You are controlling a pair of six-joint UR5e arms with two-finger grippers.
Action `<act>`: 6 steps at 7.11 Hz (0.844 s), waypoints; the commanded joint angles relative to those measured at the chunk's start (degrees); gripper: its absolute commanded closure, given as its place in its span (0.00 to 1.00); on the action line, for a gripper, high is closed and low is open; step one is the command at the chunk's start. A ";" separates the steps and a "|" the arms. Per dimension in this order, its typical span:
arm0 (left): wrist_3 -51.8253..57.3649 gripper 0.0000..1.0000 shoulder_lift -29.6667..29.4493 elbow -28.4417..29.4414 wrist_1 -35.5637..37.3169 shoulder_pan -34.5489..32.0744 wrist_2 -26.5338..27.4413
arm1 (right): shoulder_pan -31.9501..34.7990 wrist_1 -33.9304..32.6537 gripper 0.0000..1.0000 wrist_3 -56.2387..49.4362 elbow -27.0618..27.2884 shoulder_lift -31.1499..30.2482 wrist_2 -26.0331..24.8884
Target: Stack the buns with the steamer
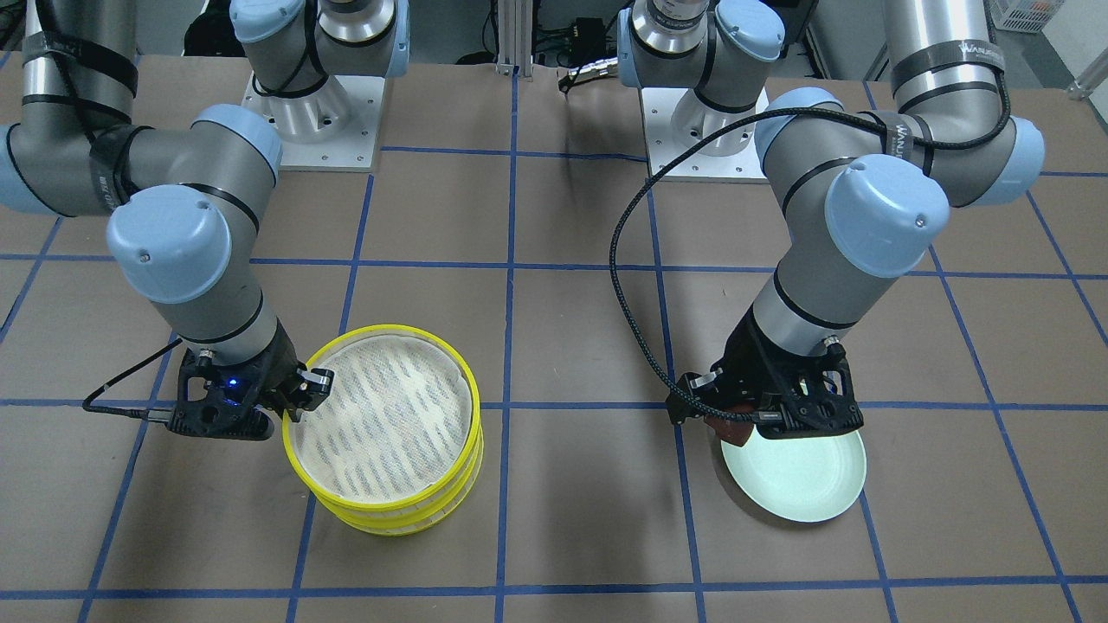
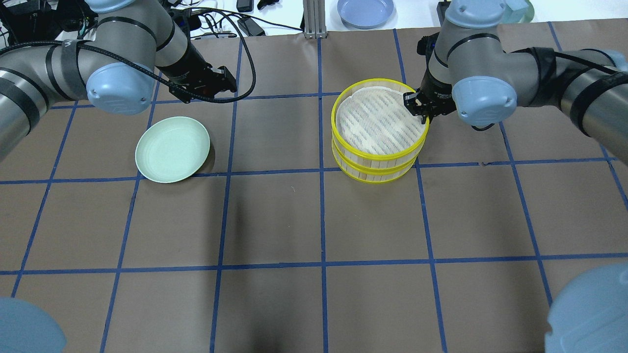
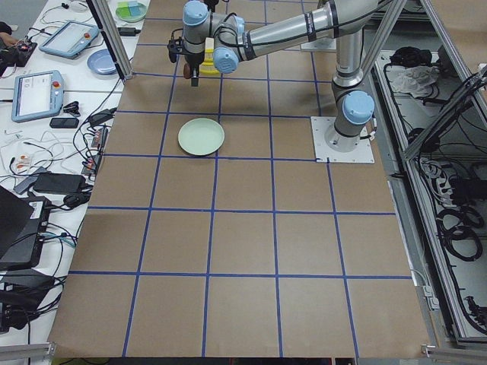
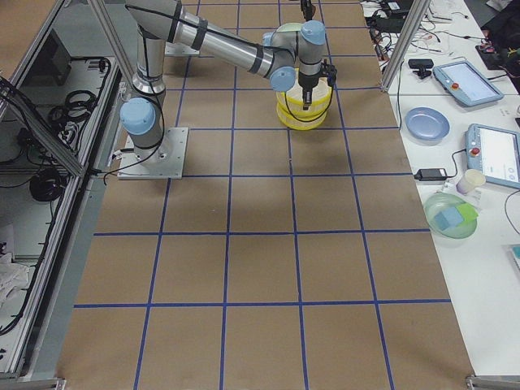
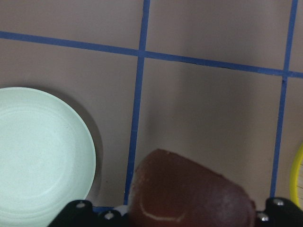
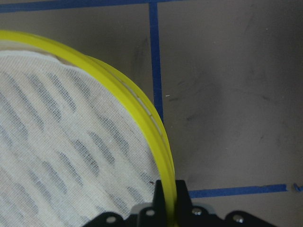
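Observation:
My left gripper (image 1: 746,422) is shut on the dark reddish-brown oblong bun (image 1: 725,430) and holds it raised beside the empty light green plate (image 1: 801,476). The left wrist view shows the bun (image 5: 189,194) between the fingers, over the table just right of the plate (image 5: 38,156). Two yellow-rimmed steamer trays (image 2: 378,147) stand stacked, with a white cloth liner (image 2: 378,120) in the top one. My right gripper (image 2: 417,105) is shut on the top tray's yellow rim (image 6: 161,151). The cream-white bun is out of view.
Blue tape lines (image 2: 321,215) mark a grid on the brown table. A blue plate (image 2: 365,11) and cables lie beyond the table's far edge. The arm bases (image 1: 316,121) stand at the robot's side of the table.

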 commanded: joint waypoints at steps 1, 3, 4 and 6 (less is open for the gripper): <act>-2.35 1.00 -0.35 -0.02 1.18 -1.95 -0.12 | -0.03 -2.35 0.98 -0.08 0.46 0.05 0.10; -4.29 1.00 -0.35 -0.02 1.98 -3.63 -0.12 | -0.29 -2.80 0.98 -0.25 0.46 0.14 0.10; -4.39 1.00 -0.44 -0.02 2.16 -3.98 -0.03 | -0.38 -2.54 0.96 -0.17 0.46 0.23 0.01; -4.47 1.00 -1.05 -0.02 2.33 -4.07 0.06 | -0.38 -2.54 0.95 0.01 0.55 0.41 0.01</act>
